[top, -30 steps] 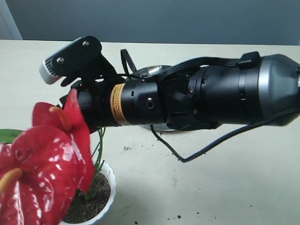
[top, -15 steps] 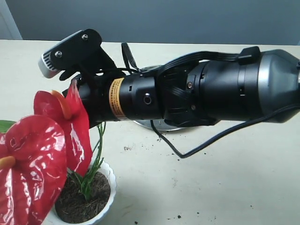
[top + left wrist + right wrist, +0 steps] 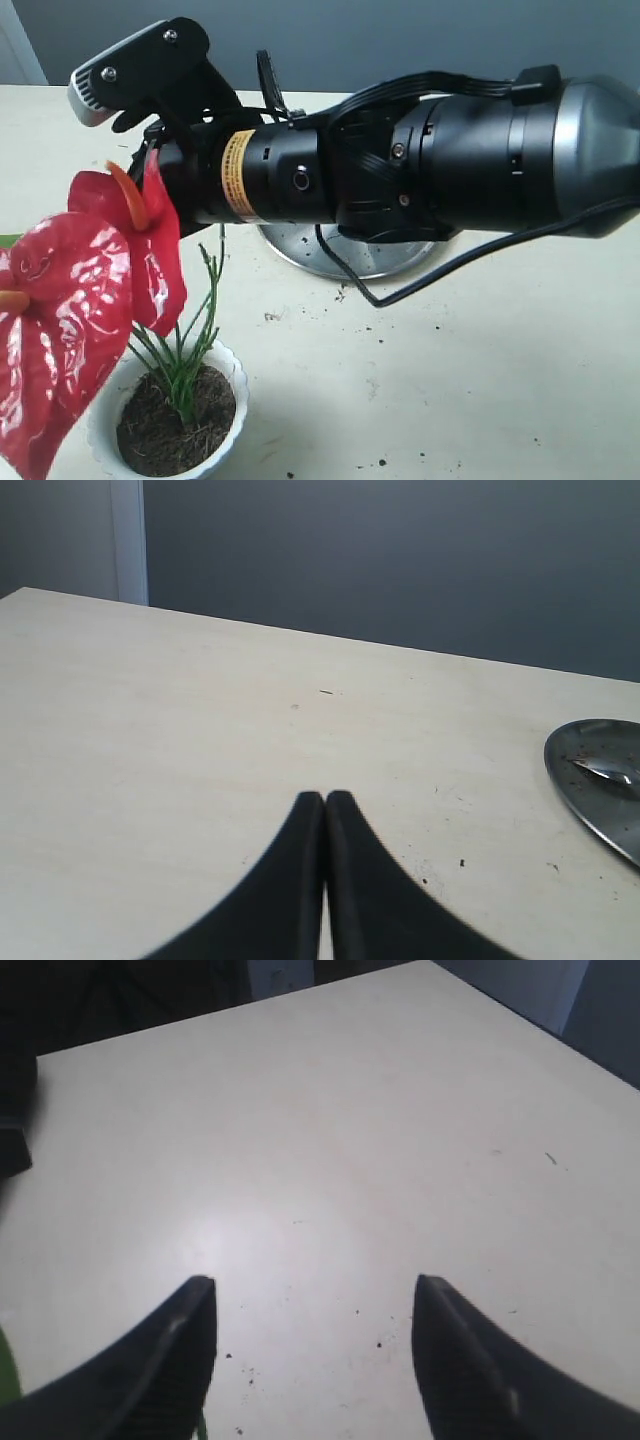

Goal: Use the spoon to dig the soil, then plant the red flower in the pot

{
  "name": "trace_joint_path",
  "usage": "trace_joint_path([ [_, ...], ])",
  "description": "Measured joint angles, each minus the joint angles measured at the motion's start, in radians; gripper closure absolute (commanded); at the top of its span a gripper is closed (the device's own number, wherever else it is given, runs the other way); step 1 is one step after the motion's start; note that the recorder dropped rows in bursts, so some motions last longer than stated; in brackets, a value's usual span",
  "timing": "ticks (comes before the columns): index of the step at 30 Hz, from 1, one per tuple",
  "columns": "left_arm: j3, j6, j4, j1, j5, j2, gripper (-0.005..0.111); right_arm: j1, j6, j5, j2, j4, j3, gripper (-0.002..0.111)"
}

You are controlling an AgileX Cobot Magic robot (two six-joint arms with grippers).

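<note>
The red flower [image 3: 70, 290] stands at the near left, its thin green stems [image 3: 185, 365] stuck into the dark soil [image 3: 160, 435] that fills the white scalloped pot [image 3: 236, 392]. My right arm [image 3: 400, 150] reaches across above it; its fingers are hidden behind the red spathes there. In the right wrist view my right gripper [image 3: 310, 1290] is open over bare table, with a green stem [image 3: 201, 1426] beside one finger. My left gripper [image 3: 325, 798] is shut on nothing. A shiny oval shape [image 3: 610, 771] on the steel plate may be the spoon's bowl.
The round steel plate [image 3: 340, 258] lies on the cream table behind my right arm, and shows again at the edge of the left wrist view [image 3: 580, 790]. Small dark soil crumbs [image 3: 380, 463] dot the table. A black cable [image 3: 420, 285] hangs from the arm.
My right arm has risen and drawn a little to the left. The flower has swung away from the camera but still leans to the left, baring its stems and the soil in the pot.
</note>
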Motion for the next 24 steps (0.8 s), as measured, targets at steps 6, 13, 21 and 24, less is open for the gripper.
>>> trace_joint_path([
  [6,0.000,0.000,0.000,0.000,0.000,0.000,0.106,0.000,-0.013,0.058,-0.047,-0.015,0.000,0.052],
  [13,0.000,0.000,0.000,0.000,0.000,0.000,0.106,0.001,-0.021,0.131,-0.119,-0.056,0.000,0.052],
  [21,0.000,0.000,0.000,0.000,0.000,0.000,0.106,0.018,0.032,0.012,-0.075,-0.039,0.008,0.052],
  [24,0.000,0.000,0.000,0.000,0.000,0.000,0.106,0.027,0.039,-0.048,-0.038,-0.030,0.010,0.052],
])
